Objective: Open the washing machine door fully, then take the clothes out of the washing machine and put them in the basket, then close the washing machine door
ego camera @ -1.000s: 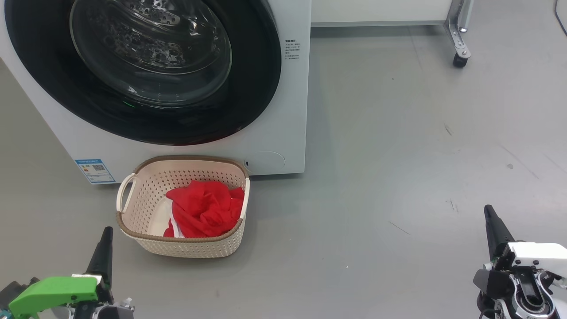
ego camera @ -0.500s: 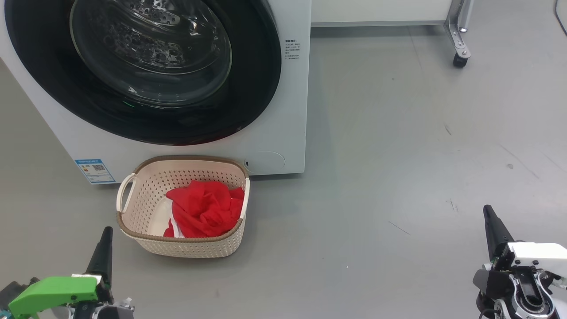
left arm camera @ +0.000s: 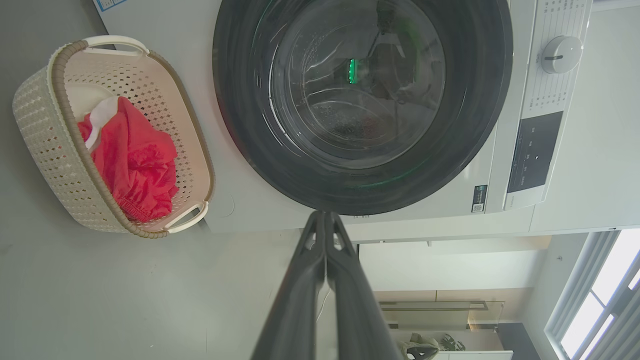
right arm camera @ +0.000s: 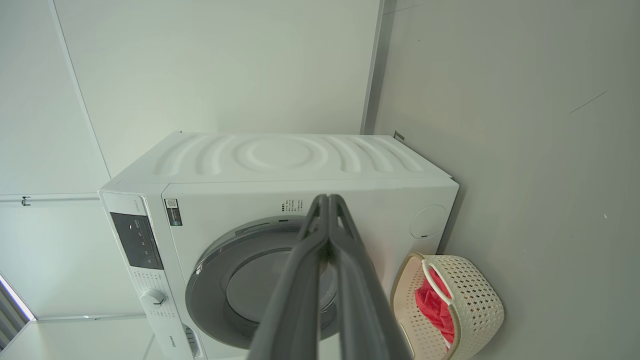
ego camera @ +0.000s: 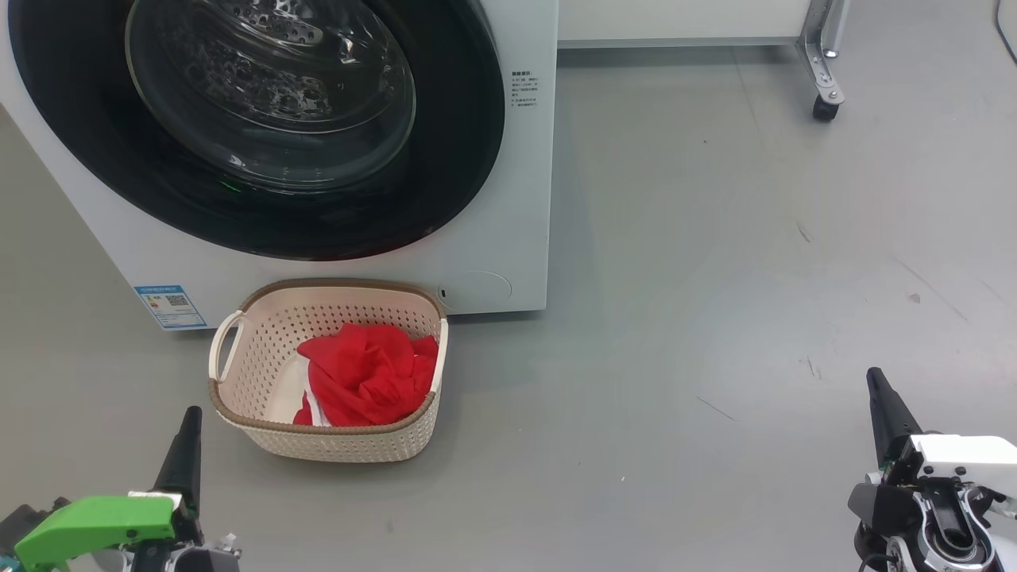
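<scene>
Claws pressed together, empty: left claw lower left, right claw lower right. Risks leaving door unlatched, swinging onto basket.

Red clothes lie in the cream basket before the white washing machine, door shut.

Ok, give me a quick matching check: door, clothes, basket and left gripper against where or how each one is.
Things:
1. washing machine door
2. clothes
3. basket
4. left gripper

States:
A. standing on the floor in front of the washing machine
B. closed
C. fingers pressed together, holding nothing
D. piled inside the basket

Pairs: 1-B, 2-D, 3-A, 4-C
</scene>
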